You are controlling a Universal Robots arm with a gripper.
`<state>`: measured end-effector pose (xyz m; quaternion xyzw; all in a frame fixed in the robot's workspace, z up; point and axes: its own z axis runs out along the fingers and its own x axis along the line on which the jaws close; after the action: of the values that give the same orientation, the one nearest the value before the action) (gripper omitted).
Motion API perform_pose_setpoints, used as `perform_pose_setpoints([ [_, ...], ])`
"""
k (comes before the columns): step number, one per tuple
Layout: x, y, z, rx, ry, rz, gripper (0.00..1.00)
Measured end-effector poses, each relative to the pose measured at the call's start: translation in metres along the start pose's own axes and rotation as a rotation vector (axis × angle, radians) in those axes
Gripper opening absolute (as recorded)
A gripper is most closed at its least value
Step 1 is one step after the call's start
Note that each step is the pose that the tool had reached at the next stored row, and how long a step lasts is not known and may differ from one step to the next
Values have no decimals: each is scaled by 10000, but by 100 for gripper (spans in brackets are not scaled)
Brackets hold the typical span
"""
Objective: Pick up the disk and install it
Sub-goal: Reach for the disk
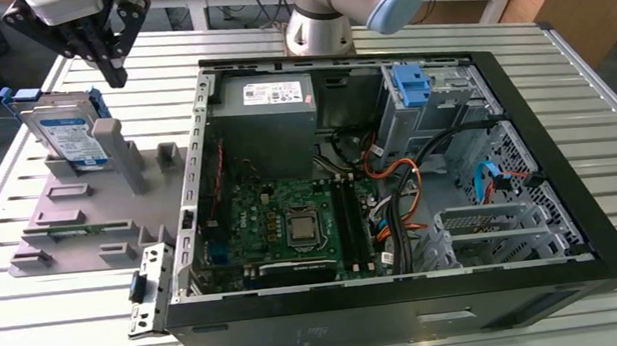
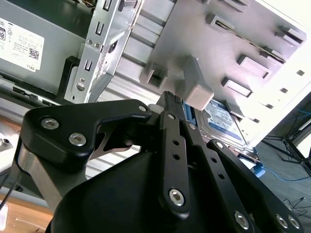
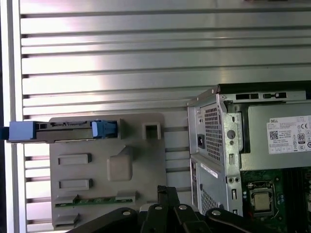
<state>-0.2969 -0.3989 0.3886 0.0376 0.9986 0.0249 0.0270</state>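
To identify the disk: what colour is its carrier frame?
The disk has a bright blue frame, clearest in the first wrist view.

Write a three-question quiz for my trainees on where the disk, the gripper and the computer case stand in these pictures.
1. True or false: the disk already sits inside the open computer case.
2. Multiple choice: the disk stands upright on A) the motherboard, B) the grey fixture beside the case, C) the power supply.
3. Fill in: the gripper, fingers shut, holds ____.
Key: 1 false; 2 B; 3 nothing.
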Motion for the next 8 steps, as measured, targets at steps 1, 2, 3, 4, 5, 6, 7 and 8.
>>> perform_pose_setpoints([
  [1, 13, -1, 0, 0, 0, -1, 11],
  [2, 25, -2, 0, 0, 0, 0, 11],
  [3, 29, -3, 0, 0, 0, 0, 11],
  [4, 30, -2, 0, -1, 0, -2, 11],
  [5, 37, -3, -1, 0, 0, -1, 11],
  [6, 39, -3, -1, 0, 0, 0, 11],
  [7, 39, -3, -1, -1, 0, 0, 11],
  [8, 40, -3, -1, 0, 0, 0, 11],
])
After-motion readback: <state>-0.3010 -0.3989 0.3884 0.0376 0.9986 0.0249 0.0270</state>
